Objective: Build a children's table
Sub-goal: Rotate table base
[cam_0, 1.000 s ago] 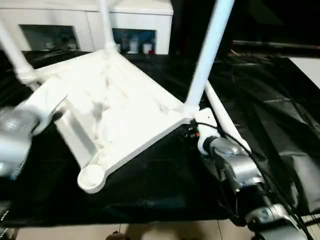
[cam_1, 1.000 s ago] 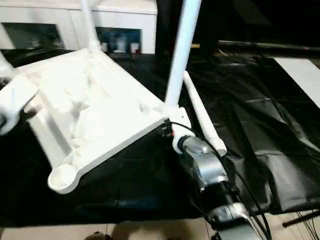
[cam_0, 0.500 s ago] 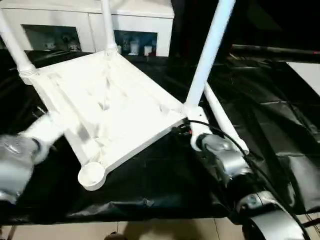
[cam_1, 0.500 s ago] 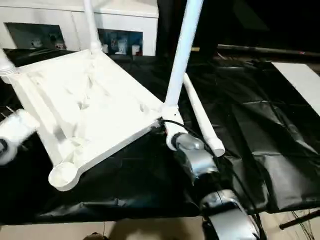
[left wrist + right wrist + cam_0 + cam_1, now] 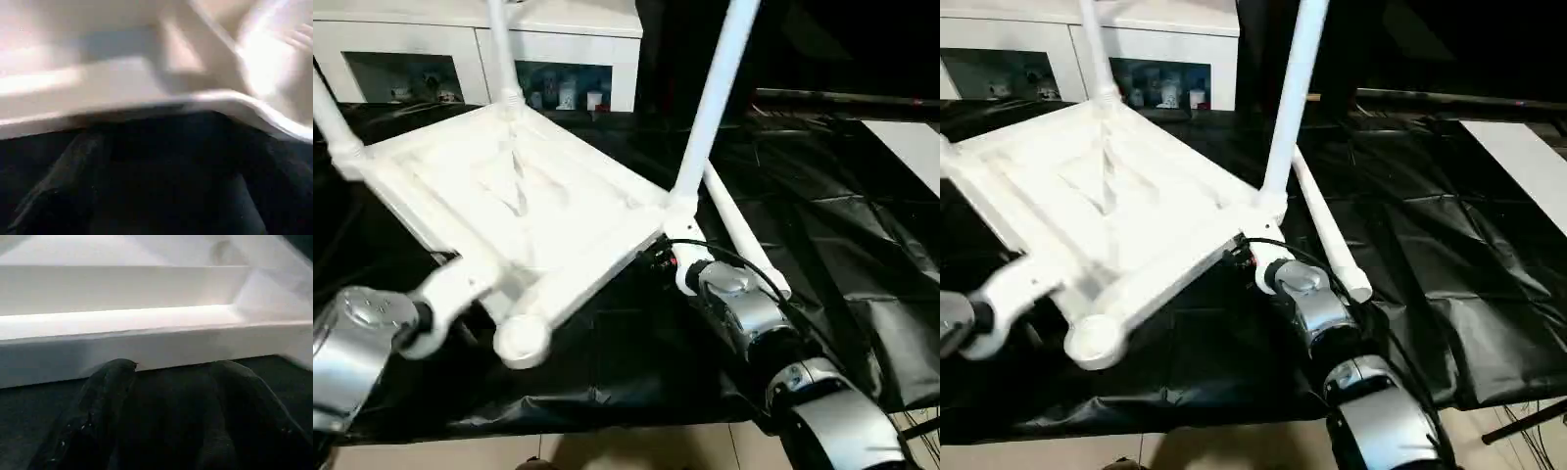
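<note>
Since a second ago, the left arm had swung in from the left edge to the near left rim of the table top [image 5: 524, 211], close to the empty corner socket [image 5: 521, 340]. The left gripper [image 5: 156, 205] was blurry in its wrist view, so I could not tell whether its fingers were open or closed. The right gripper [image 5: 166, 401] sat at the near right rim, just by the corner with a leg [image 5: 710, 108] in it. Its two black fingers [image 5: 105, 396] stood apart and pointed at the white edge. They did not seem to hold it, though they came very close.

The children's table lay upside down and tilted on the black-draped work table [image 5: 862, 255]. Three legs stood up from its corners. A fourth leg [image 5: 1327, 230] lay loose on the black cloth, just right of the top. Far behind was a white cabinet [image 5: 573, 44] with glass doors.
</note>
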Robot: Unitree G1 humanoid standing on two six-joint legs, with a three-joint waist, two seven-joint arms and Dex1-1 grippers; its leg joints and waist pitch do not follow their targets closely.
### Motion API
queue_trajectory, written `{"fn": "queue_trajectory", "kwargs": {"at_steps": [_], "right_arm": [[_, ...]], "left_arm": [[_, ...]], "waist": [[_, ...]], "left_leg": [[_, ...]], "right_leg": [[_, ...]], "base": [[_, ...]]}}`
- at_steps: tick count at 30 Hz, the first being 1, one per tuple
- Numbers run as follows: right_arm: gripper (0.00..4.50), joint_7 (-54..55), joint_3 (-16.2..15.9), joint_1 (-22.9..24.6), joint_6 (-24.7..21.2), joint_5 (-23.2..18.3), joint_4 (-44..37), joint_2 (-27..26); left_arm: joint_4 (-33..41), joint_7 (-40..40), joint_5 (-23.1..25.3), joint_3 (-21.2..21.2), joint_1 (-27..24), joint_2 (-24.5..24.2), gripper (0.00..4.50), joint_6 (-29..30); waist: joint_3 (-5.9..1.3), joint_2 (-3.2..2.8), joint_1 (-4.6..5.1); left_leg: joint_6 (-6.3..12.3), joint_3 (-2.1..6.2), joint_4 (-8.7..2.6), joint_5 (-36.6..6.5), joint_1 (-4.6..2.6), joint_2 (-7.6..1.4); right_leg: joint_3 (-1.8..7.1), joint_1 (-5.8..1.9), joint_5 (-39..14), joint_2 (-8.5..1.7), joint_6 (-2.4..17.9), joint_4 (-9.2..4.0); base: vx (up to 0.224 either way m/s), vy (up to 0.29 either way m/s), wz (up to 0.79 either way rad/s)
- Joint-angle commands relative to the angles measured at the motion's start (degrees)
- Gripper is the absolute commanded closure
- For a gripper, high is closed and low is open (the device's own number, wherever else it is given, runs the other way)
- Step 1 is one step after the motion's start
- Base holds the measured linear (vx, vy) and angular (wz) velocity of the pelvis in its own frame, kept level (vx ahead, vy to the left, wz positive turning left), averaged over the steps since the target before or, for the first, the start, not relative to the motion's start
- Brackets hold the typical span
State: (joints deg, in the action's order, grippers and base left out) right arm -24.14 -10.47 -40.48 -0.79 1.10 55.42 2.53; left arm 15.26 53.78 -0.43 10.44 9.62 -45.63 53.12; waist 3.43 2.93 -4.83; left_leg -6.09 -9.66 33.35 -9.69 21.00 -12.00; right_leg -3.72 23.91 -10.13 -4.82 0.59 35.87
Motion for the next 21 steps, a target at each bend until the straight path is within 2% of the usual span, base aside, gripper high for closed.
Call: {"fn": "queue_trajectory", "kwargs": {"at_steps": [1,4,6,8,9,11,13,15,16,18,19,21], "right_arm": [[1.5,-3.61,-2.36,-0.12,2.92,0.8,-0.73,-2.28],[1.5,-4.86,-3.05,0.57,3.86,1.33,-0.97,-2.66],[1.5,-5.97,-3.6,1.11,4.88,1.66,-1.13,-2.91],[1.5,-7.18,-4.34,2.51,5.44,1.72,-2.73,-2.98],[1.5,-7.4,-4.51,3.06,5.35,1.75,-3.64,-2.82],[1.5,-7.59,-4.54,4.38,4.59,1.6,-6.5,-1.94],[1.5,-7.17,-3.88,6.21,2.61,1.48,-11.45,0.16],[1.5,-7.14,-2.72,7.98,-0.04,1.33,-16.61,2.34],[1.5,-7.36,-2.06,8.78,-1.48,1.13,-19.09,3.35],[1.5,-7.59,0.28,10.91,-7.31,0.44,-27.25,6.8],[1.5,-7.03,3.05,11.86,-12.68,-0.08,-33.45,9.71],[1.5,-6.39,4.62,11.71,-15.58,0.21,-36.07,11.3]], "left_arm": [[1.25,0.62,-2.13,3.2,0.76,2.94,0.08,-1.18],[0.79,0.66,-2.43,4.29,1.61,4.36,0.08,-2.32],[0.26,0.24,-2.49,5.13,2.58,5.76,0.08,-2.98],[-1.88,-1.99,-1.77,6.09,4.58,9.23,0.08,-4.9],[-2.74,-2.76,-1.54,6.41,5.27,10.4,0.08,-5.83],[-4.77,-4.4,-1.0,6.86,6.71,12.95,0.08,-7.31],[-7.31,-5.99,-0.23,7.31,8.16,15.5,0.08,-9.08],[-9.33,-7.19,0.1,7.77,9.15,17.15,0.08,-10.73],[-10.13,-7.63,0.14,8.04,9.52,17.68,0.08,-11.54],[-11.92,-8.39,0.26,8.53,10.24,19.29,0.08,-13.92],[-13.3,-9.03,0.03,8.59,10.68,21.2,0.08,-16.47],[-13.88,-9.24,-0.26,8.65,10.91,22.33,0.08,-17.75]], "waist": [[-3.65,-1.3,0.09],[-3.66,-1.36,0.16],[-3.64,-1.94,0.18],[-3.64,-1.71,0.14],[-3.62,-2.11,-0.15],[-3.7,-1.92,-0.17],[-3.67,-1.99,-0.43],[-3.64,-1.92,-0.27],[-3.79,-1.72,-0.25],[-3.69,-1.74,-0.32],[-3.83,-1.59,-0.4],[-3.92,-1.45,-0.47]], "left_leg": [[-1.17,-0.05,-4.19,-15.74,-0.3,-0.72],[-1.08,-0.03,-4.16,-16.37,-0.38,-0.69],[-1.23,0.02,-4.17,-17.18,-0.51,-0.71],[-1.25,-0.05,-4.14,-17.41,-0.5,-0.66],[-1.31,-0.11,-4.09,-17.98,-0.85,-0.69],[-1.33,0.0,-4.15,-18.19,-0.76,-0.71],[-1.49,0.05,-4.09,-18.57,-0.71,-0.59],[-1.28,0.15,-4.15,-18.38,-0.57,-0.54],[-1.16,0.21,-4.13,-17.78,-0.47,-0.54],[-0.65,0.06,-3.99,-17.07,-0.58,-0.38],[-0.47,0.11,-3.98,-15.41,-0.39,-0.43],[-0.32,0.06,-3.88,-13.97,-0.24,-0.34]], "right_leg": [[2.47,-2.8,-13.83,-2.57,10.55,-3.99],[2.5,-2.78,-14.52,-2.61,10.61,-4.13],[2.53,-2.62,-14.7,-2.53,10.77,-4.15],[2.52,-2.72,-14.6,-2.39,10.59,-4.27],[2.55,-2.45,-14.6,-2.23,10.33,-4.52],[2.52,-2.65,-14.39,-2.24,10.39,-4.37],[2.46,-2.78,-15.3,-2.16,9.17,-4.62],[2.45,-2.94,-15.69,-2.06,8.57,-4.75],[2.49,-3.08,-15.08,-2.13,8.5,-4.58],[2.55,-3.08,-14.66,-1.86,7.71,-4.91],[2.57,-3.36,-13.08,-1.94,7.78,-4.62],[2.52,-3.5,-12.54,-1.9,7.54,-4.51]], "base": [[0.0,0.0,0.0],[0.0,0.0,0.0],[0.0,0.0,0.0],[0.0,0.0,0.0],[0.0,0.0,0.0],[0.0,0.0,0.0],[0.0,0.0,0.0],[0.0,0.0,0.0],[0.0,0.0,0.0],[0.0,0.0,0.0],[0.0,0.0,0.0],[0.0,0.0,0.0]]}}
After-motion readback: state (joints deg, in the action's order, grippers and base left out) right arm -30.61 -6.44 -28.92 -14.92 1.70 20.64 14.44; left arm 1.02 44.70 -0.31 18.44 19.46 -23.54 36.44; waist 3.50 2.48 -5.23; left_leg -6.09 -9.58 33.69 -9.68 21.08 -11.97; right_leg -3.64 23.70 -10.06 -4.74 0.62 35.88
